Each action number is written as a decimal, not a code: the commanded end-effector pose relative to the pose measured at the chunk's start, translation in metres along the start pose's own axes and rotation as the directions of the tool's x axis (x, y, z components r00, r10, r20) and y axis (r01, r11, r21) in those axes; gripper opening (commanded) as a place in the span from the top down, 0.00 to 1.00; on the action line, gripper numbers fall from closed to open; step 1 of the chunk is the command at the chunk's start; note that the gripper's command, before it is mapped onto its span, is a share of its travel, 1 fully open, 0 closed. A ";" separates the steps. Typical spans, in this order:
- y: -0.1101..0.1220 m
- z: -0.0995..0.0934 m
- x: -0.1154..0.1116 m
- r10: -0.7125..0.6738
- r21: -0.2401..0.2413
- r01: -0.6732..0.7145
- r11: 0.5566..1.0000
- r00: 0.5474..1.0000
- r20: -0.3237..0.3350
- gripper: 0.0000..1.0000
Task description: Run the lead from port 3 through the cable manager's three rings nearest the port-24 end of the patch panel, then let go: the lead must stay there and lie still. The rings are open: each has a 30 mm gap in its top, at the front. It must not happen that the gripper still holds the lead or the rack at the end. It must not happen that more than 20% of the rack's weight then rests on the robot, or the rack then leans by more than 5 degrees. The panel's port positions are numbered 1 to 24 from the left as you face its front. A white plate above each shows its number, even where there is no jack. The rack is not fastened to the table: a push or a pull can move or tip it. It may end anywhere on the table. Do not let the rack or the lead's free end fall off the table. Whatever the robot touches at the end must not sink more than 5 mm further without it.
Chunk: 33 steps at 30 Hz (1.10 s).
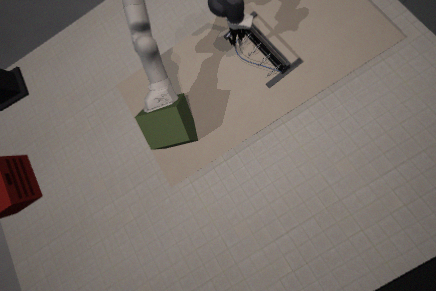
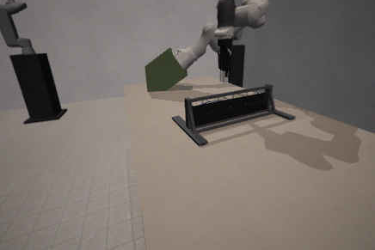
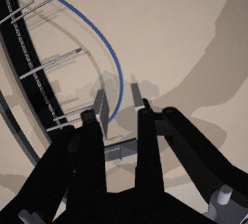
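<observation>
The dark rack (image 1: 265, 48) with the patch panel stands on the tan table; it also shows from behind in the exterior view (image 2: 232, 108). The blue lead (image 3: 97, 35) curves from the panel (image 3: 22, 53) out over the table in front of the thin wire rings (image 3: 62, 56). My gripper (image 3: 119, 97) hangs above the rack's end nearer the arm's base, fingers pointing down and a little apart. The lead's lower stretch shows in the gap between the fingertips, below them; nothing is clamped. The gripper also shows in the top and exterior views (image 1: 239, 36) (image 2: 224, 71).
The arm's green base block (image 1: 167, 123) sits at the table's near corner. A red box (image 1: 15, 186) and a black pedestal (image 1: 10, 86) stand on the floor at the left. A black pedestal with another arm (image 2: 36, 87) stands off the table.
</observation>
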State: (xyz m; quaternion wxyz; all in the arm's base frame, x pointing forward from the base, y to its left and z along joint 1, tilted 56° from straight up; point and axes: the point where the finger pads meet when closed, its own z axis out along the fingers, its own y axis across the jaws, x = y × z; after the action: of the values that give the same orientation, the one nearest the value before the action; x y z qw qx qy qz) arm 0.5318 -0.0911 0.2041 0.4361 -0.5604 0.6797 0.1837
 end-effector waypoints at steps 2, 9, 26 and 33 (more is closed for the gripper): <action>0.001 0.000 0.000 0.007 -0.002 -0.007 1.000 1.000 -0.002 0.80; 0.001 0.002 0.000 0.007 -0.002 -0.007 1.000 1.000 -0.002 0.80; 0.001 0.029 0.000 0.007 -0.002 -0.007 1.000 1.000 -0.002 0.80; 0.001 0.052 0.000 0.007 -0.002 -0.007 1.000 1.000 -0.002 0.80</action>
State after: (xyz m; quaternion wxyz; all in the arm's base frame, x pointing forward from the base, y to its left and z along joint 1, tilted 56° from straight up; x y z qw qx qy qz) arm 0.5466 -0.0583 0.1817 0.4340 -0.5564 0.6826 0.1900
